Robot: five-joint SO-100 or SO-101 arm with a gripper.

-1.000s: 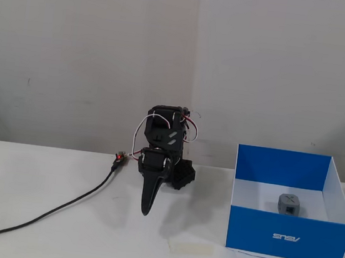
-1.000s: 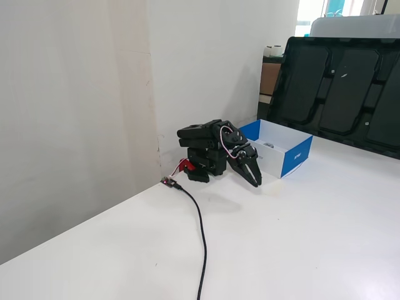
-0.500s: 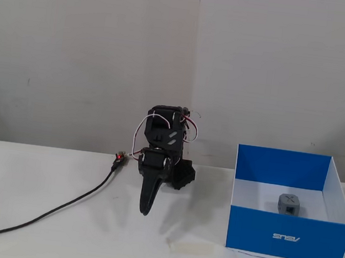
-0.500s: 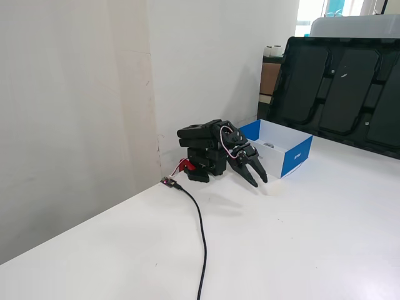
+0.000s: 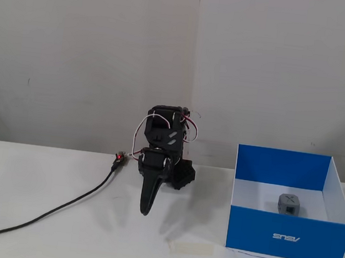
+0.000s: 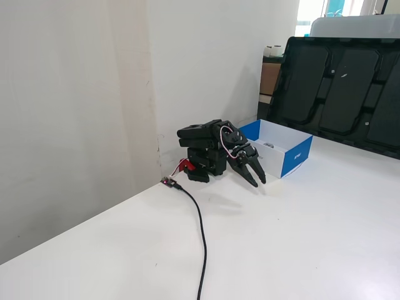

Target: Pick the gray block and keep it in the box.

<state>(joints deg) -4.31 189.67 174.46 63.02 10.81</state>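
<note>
One small gray plastic cube (image 5: 288, 204) sat on the white floor of the shallow blue cardboard box (image 5: 266, 234), so I judged the task done. My black pincer (image 6: 258, 182) hung empty beside the box, fingers slightly apart.

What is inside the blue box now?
In a fixed view the gray block sits on the white floor of the box, toward the right. The front wall hides the nearest strip of floor, so that part cannot be checked.
</note>
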